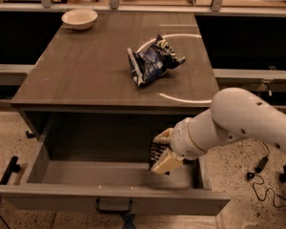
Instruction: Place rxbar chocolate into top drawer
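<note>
Gripper low inside the open drawer, towards its right end, fingers clamped on the bar. The bar appears to stand on edge, just above the drawer floor, so the drop point lies directly below. Chip bag remains on the tabletop, well apart

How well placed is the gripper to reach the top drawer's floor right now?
Probably yes. The gripper, holding the rxbar chocolate, is inside the open top drawer near its right end, with bare drawer floor just beneath it. The chip bag sits on the tabletop, out of the way.
</note>
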You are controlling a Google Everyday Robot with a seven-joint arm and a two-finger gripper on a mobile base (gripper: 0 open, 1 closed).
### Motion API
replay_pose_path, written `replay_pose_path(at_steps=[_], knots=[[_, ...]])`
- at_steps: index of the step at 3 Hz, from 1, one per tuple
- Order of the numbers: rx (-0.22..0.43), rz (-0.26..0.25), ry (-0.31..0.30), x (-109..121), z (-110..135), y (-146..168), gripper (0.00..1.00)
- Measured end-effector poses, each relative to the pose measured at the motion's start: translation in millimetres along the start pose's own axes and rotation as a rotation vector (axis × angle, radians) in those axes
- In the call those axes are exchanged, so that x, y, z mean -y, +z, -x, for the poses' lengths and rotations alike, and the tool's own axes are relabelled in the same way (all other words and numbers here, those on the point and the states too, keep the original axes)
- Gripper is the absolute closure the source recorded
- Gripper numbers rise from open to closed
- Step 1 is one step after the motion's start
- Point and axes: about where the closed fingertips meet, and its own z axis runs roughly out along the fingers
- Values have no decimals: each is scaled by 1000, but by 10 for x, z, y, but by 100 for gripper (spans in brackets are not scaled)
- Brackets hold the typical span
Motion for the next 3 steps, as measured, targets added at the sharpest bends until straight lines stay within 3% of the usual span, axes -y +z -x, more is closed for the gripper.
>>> replay_pose_path(at_steps=[3], knots=[[35,-3,-24,-126,-107,346,100]])
